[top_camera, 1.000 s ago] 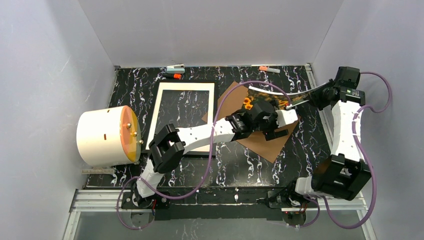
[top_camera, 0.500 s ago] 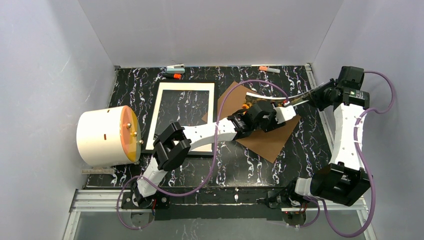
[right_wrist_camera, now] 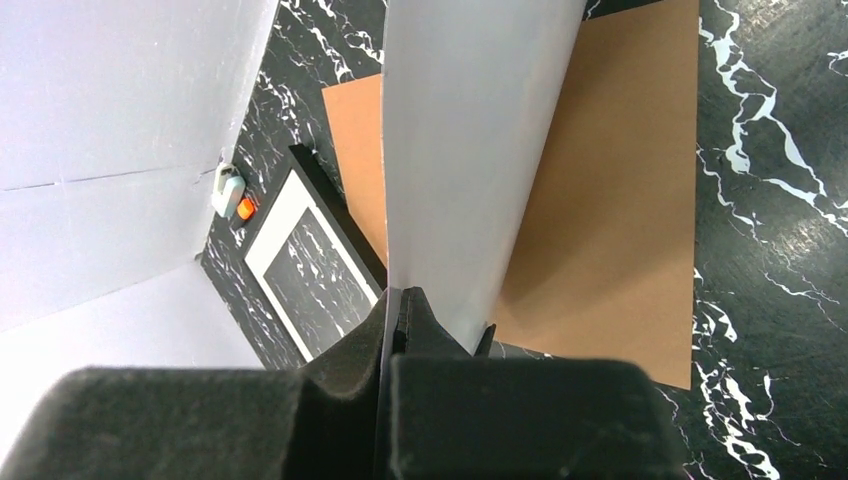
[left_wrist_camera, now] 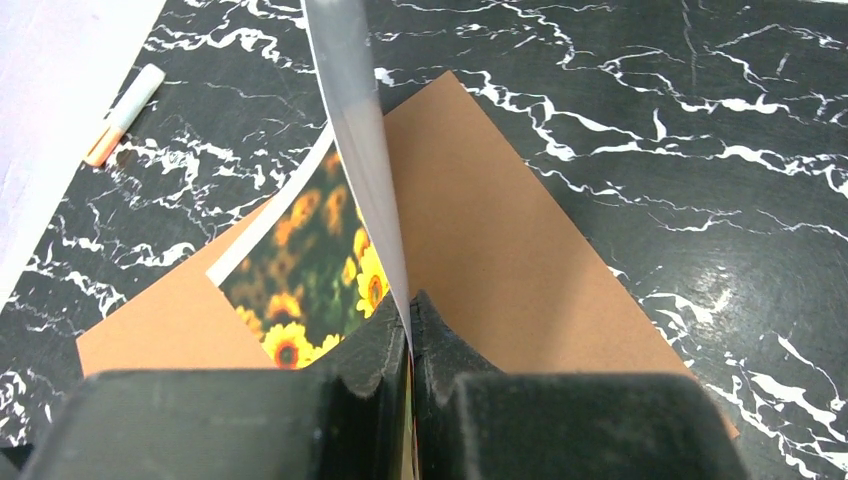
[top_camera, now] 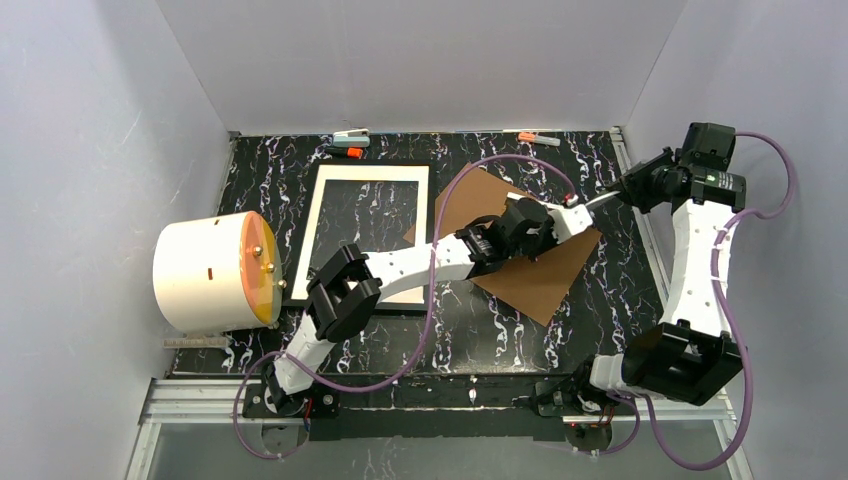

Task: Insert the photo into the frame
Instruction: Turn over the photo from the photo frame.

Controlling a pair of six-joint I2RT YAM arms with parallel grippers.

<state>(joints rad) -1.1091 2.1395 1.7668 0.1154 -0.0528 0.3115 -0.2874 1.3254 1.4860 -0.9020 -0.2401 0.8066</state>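
Left jaws, apart a second ago, now tight on the photo (left_wrist_camera: 310, 250); right jaws tight on it too.

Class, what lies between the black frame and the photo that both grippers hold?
The brown backing board, flat on the table beneath the held photo; the top and left wrist views show it.

The frame (top_camera: 365, 173) lies flat on the bench (top_camera: 480, 330), left of centre. The backing board (top_camera: 530, 275) lies flat just to its right. The photo (left_wrist_camera: 300, 260) stands on edge over the board, clamped by the left claw (left_wrist_camera: 410, 320) partway along its near edge and by the right claw (right_wrist_camera: 400, 300) at its right end. A drum (top_camera: 215, 272) lies on its side left of the frame. A marker (top_camera: 347, 152) lies behind the frame, and a second marker (top_camera: 540, 138) lies behind the board.
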